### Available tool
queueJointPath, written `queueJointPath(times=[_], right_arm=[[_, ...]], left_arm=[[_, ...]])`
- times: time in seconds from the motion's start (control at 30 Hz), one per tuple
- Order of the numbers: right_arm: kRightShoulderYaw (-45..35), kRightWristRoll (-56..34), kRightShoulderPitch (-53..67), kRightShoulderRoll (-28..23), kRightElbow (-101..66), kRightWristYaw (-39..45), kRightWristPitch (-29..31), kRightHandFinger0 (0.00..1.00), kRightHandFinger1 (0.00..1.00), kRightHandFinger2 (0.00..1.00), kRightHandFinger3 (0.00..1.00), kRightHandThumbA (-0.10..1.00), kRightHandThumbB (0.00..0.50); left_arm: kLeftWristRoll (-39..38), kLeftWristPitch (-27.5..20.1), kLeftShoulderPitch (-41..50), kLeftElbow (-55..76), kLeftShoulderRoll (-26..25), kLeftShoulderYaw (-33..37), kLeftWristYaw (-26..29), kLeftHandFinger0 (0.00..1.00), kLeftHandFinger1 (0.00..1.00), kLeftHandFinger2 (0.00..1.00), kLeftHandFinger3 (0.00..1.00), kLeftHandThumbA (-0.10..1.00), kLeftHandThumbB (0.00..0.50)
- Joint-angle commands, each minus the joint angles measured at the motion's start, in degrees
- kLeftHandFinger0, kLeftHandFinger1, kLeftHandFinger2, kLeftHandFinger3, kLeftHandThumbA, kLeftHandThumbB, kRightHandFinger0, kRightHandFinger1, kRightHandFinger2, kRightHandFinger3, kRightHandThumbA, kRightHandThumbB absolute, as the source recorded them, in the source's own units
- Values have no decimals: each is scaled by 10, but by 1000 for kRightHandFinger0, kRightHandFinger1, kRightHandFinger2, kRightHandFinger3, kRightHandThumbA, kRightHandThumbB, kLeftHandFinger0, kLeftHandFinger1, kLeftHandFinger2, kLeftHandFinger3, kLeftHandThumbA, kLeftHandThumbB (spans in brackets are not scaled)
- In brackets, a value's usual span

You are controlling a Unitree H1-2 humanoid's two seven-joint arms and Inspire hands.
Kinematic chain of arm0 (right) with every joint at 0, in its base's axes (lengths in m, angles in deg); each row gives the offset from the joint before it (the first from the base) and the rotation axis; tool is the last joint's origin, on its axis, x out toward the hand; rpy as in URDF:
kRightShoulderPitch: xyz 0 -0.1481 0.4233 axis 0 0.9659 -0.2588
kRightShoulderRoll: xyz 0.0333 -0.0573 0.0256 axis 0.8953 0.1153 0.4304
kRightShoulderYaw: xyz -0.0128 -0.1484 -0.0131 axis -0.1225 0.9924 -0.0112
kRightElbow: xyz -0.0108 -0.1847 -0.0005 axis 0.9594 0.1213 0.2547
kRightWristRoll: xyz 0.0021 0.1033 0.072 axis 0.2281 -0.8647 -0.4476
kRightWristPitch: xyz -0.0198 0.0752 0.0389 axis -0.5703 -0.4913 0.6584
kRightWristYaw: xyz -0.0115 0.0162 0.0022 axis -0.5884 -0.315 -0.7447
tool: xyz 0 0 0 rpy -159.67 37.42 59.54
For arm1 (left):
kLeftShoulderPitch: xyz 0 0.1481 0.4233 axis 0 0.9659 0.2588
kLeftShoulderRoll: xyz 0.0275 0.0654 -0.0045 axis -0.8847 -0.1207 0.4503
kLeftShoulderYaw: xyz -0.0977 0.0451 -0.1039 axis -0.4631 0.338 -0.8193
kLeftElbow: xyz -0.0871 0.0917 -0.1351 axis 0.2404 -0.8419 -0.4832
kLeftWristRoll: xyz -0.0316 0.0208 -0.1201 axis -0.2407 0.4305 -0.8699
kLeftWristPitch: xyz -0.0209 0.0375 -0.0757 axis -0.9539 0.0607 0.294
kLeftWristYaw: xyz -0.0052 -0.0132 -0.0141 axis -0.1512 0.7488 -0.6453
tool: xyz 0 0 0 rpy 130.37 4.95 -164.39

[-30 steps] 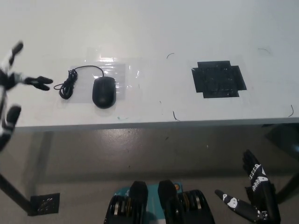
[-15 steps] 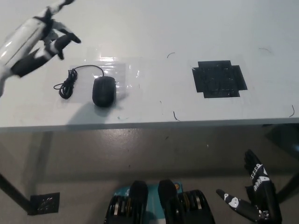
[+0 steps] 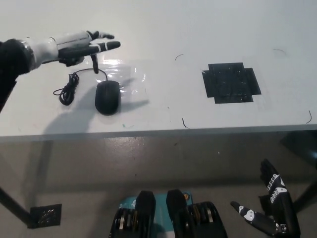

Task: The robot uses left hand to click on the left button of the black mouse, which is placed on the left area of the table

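Fingers spread and empty, my left hand hovers at upper left above the black mouse on the surface; my right hand rests open at lower right.

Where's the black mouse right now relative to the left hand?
In the head view the black mouse sits on the table's left area, its coiled cable beside it. The open left hand hovers above and behind it, not touching.
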Motion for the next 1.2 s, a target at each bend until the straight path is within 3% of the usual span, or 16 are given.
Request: queueJointPath(times=[0.0,0.07,0.13,0.17,0.23,0.27,0.33,0.4,0.43,0.47,0.5,0.53,0.67,0.87,1.03,1.17], right_arm=[[-9,-3,-18,-12,-23,0,18,1000,1000,1000,1000,921,55],[-8,1,-20,-12,-23,-2,18,1000,1000,1000,1000,922,49],[-7,1,-20,-13,-23,-2,18,1000,1000,1000,1000,925,54],[-7,1,-20,-14,-23,-2,18,1000,1000,1000,1000,918,50],[-6,5,-21,-16,-23,-2,18,1000,1000,1000,1000,915,43],[-5,8,-21,-17,-24,-2,15,1000,1000,1000,1000,913,51],[-4,8,-21,-17,-28,-1,10,1000,1000,1000,1000,908,48],[-4,11,-21,-17,-31,-1,5,1000,1000,1000,1000,909,53],[-4,11,-21,-17,-31,-2,6,1000,1000,1000,1000,901,37],[-4,11,-22,-17,-27,-2,12,1000,1000,1000,1000,891,41],[-4,10,-23,-17,-25,-2,13,1000,1000,1000,1000,888,42],[-5,9,-24,-17,-22,-2,15,1000,1000,1000,1000,884,46],[-5,8,-24,-17,-20,-1,17,1000,1000,1000,1000,880,46],[-5,6,-26,-18,-22,-1,9,997,1000,1000,1000,884,33],[-4,3,-27,-17,-24,2,6,984,1000,1000,1000,884,35],[-3,4,-27,-17,-28,2,3,970,1000,1000,1000,893,38]], left_arm=[[25,76,-106,-78,-35,13,-112,0,162,456,1000,1000,248],[31,82,-125,-102,-35,22,-134,0,249,502,1000,1000,243],[32,79,-139,-119,-37,28,-155,0,254,458,1000,1000,217],[35,82,-144,-120,-38,31,-161,43,340,672,1000,1000,173],[36,97,-157,-129,-40,33,-175,21,377,748,1000,1000,222],[40,85,-159,-123,-45,33,-173,72,376,710,1000,1000,292],[47,64,-158,-118,-47,28,-159,75,463,823,1000,1000,289],[54,51,-158,-121,-44,25,-149,2,401,808,1000,1000,281],[57,49,-159,-122,-43,27,-151,0,394,723,1000,1000,280],[62,52,-162,-124,-41,32,-156,0,420,858,1000,1000,251],[65,63,-166,-127,-38,34,-163,0,286,549,1000,1000,276],[59,73,-172,-141,-33,32,-176,0,201,339,1000,1000,285],[63,61,-179,-160,-20,27,-172,0,228,543,1000,1000,305],[72,96,-231,-280,28,38,-211,0,115,479,1000,1000,454],[86,93,-240,-325,52,51,-223,0,83,390,1000,1000,479],[80,87,-253,-383,69,48,-249,0,108,448,1000,1000,492]])
